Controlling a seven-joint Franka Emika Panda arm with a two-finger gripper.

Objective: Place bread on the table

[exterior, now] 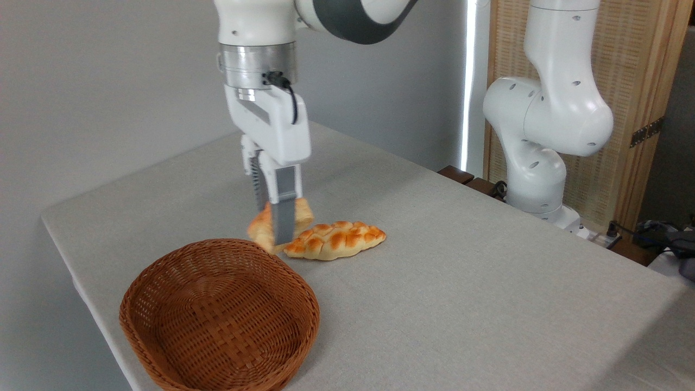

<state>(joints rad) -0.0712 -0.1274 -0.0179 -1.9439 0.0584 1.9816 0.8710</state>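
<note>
We've got the claw (276, 231) clenched on the bread (260, 227), held above the table (461, 282) beside the long loaf (335, 239), so we'd set it down on bare cloth, clear of that loaf and the basket (220, 317).

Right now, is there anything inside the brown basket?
No bread shows inside the basket, only its woven bottom. The near wall hides a little of the floor. The gripper holds the bread outside it, by the braided loaf.

One fixed camera looks down obliquely across the table (461, 282) from its front corner.
</note>
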